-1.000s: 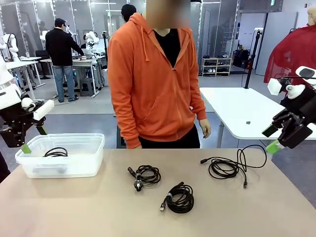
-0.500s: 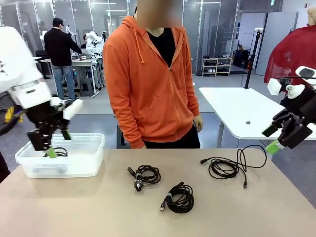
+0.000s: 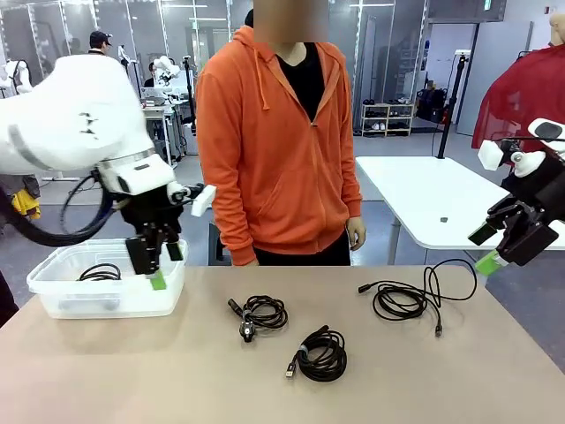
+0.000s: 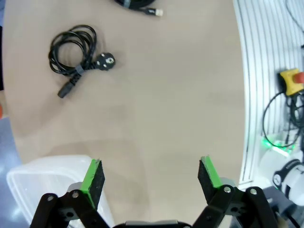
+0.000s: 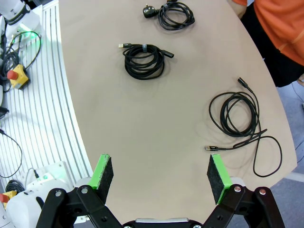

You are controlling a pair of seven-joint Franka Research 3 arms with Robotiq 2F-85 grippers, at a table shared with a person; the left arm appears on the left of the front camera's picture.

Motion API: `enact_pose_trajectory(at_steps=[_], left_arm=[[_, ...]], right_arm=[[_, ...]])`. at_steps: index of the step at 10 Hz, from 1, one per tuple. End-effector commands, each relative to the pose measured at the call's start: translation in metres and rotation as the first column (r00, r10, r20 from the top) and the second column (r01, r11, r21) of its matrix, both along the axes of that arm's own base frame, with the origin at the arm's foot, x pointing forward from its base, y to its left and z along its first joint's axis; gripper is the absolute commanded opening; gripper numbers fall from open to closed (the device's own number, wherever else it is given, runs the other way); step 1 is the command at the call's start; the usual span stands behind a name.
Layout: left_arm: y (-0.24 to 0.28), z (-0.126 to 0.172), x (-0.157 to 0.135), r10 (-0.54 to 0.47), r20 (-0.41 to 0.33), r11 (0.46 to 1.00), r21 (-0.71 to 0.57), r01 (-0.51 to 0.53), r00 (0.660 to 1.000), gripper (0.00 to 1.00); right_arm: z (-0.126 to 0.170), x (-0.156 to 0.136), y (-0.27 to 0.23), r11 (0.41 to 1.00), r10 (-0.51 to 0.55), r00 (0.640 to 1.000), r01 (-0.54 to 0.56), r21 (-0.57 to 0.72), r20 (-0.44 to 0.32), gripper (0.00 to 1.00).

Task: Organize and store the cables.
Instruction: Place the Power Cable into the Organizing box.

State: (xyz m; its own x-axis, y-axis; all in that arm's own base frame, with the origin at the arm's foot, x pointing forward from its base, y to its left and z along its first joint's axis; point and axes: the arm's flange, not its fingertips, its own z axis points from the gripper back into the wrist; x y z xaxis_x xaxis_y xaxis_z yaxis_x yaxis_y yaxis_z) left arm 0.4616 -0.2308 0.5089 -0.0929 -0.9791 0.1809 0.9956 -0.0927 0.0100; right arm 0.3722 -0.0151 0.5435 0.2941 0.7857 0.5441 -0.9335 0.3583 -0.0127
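Observation:
Three black cables lie on the tan table: a coil with a mains plug (image 3: 259, 314) (image 4: 76, 52) (image 5: 175, 14), a tighter coil with a metal tip (image 3: 321, 353) (image 5: 142, 59), and a loosely spread cable (image 3: 410, 299) (image 5: 237, 116). Another coiled cable (image 3: 100, 273) lies inside the clear plastic bin (image 3: 53, 300). My left gripper (image 3: 164, 266) (image 4: 151, 175) hangs open above the bin's right end with nothing between its fingers. My right gripper (image 3: 493, 248) (image 5: 160, 172) is open and bare, held off the table's right edge above the loose cable.
A person in an orange hoodie (image 3: 278, 141) stands at the far edge, one hand (image 3: 365, 231) hanging by the side. A corner of the bin (image 4: 42, 175) shows by my left fingers. A white table (image 3: 433, 199) stands behind on the right.
My left arm has swung from left of the bin to the right, across it, to the bin's right end. The right arm and the cables have not moved.

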Motion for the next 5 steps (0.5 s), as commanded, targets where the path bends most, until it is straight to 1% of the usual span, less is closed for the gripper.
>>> enact_pose_trajectory(at_steps=[1, 2, 4, 5], left_arm=[[-0.027, -0.008, 0.045, 0.047, -0.062, 0.998, -0.031, -0.049, 0.997, 1.00], [-0.047, -0.020, 0.063, 0.051, -0.073, 0.998, -0.027, -0.053, 0.996, 1.00], [-0.071, -0.029, 0.080, 0.065, -0.054, 0.998, -0.017, -0.066, 0.996, 1.00], [-0.084, -0.043, 0.090, 0.080, -0.040, 0.997, 0.025, -0.079, 0.996, 1.00]], right_arm=[[0.001, 0.003, 0.002, 1.000, -0.007, 1.000, 0.007, 0.002, 0.004, 1.00], [0.001, 0.003, 0.002, 1.000, -0.007, 1.000, 0.007, 0.002, 0.004, 1.00], [0.001, 0.003, 0.002, 1.000, -0.007, 1.000, 0.007, 0.002, 0.004, 1.00], [0.001, 0.003, 0.002, 1.000, -0.007, 1.000, 0.007, 0.002, 0.004, 1.00]])
